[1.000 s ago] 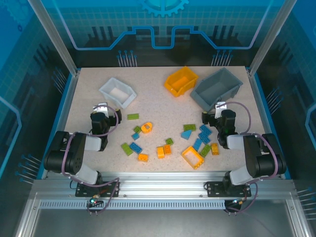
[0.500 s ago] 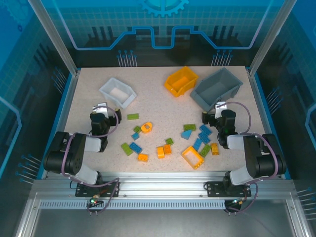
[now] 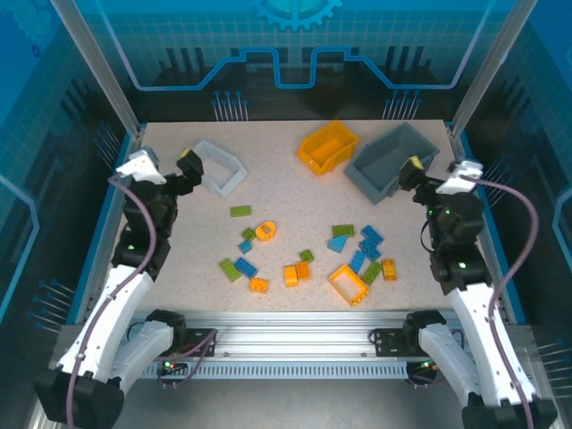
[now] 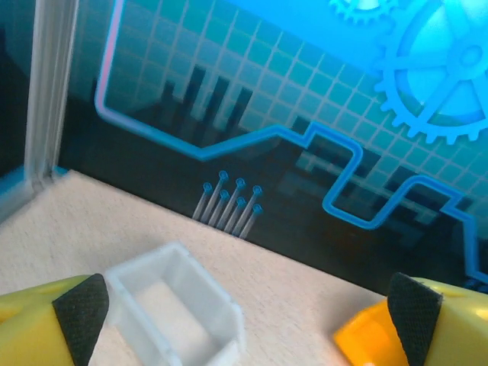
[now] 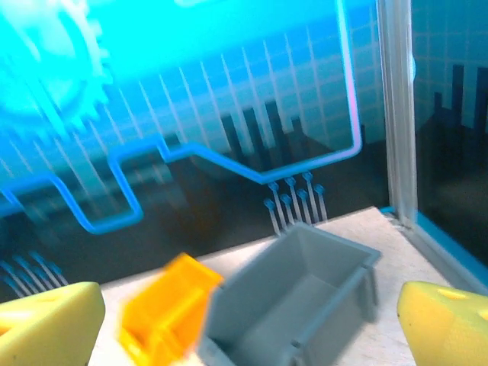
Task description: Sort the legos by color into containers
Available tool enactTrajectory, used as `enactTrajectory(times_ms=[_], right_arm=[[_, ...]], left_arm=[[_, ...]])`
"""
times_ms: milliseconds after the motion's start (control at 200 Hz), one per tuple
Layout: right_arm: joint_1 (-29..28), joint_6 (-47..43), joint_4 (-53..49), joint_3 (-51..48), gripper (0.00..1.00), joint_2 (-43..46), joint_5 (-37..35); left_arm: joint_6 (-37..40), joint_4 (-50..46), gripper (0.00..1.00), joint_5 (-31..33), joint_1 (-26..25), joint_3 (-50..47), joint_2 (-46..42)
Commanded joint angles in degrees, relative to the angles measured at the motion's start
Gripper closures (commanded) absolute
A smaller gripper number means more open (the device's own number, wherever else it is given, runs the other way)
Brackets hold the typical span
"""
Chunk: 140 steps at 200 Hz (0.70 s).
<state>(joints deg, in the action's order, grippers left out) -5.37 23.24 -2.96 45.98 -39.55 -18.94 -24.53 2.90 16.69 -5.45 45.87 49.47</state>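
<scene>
At mid-table, nearer than both pincers — scattered legos (image 3: pixel 304 255), untouched. Far left: left gripper (image 3: pixel 183 172), jaws wide apart, empty, by white bin (image 3: pixel 223 165). Far right: right gripper (image 3: pixel 418 174), likewise spread, empty, beside grey bin (image 3: pixel 393 159) — orange bin (image 3: pixel 329 146) between.

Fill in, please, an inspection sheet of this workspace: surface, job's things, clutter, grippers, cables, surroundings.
Surface: speckled beige table.
Job's things: legos in blue, green and orange, loose on the near half; white bin, orange bin and grey bin along the far side, no brick seen inside.
Clutter: nothing seen.
Grippers: left gripper open, facing the white bin; right gripper open, facing the grey bin; both hold nothing.
Cables: purple cable looping along each arm, off the bricks.
Surroundings: blue printed panels, metal frame posts, rail at the near edge.
</scene>
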Motion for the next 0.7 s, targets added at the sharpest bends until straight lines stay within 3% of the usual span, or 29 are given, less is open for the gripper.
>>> enactTrajectory(times_ms=[0,75,180,405,695], right_arm=[[2.4,9.9,-20.3,3.8,0.0,-3.9,11.8],[0.0,11.2,-28.6,11.8,0.07,-10.1,12.1],[-5.8,10.9,-32.5,18.3,0.15,-18.0,13.3],[-15.4,12.6,-29.4,26.1,0.19,-32.8,13.6],[-17.9,18.1,-31.0,42.4,0.32,-55.8,14.7]], left_arm=[[-15.8,-27.0,0.01,-14.5,6.8,8.0,15.0],[-14.0,-36.5,0.01,-15.8,7.2,17.8,26.4],[-13.0,-43.3,0.04,-16.4,7.9,27.2,38.2],[-13.5,-41.6,0.12,-17.5,8.6,34.2,51.3],[-11.7,-37.2,0.23,-17.5,9.3,37.7,59.6]])
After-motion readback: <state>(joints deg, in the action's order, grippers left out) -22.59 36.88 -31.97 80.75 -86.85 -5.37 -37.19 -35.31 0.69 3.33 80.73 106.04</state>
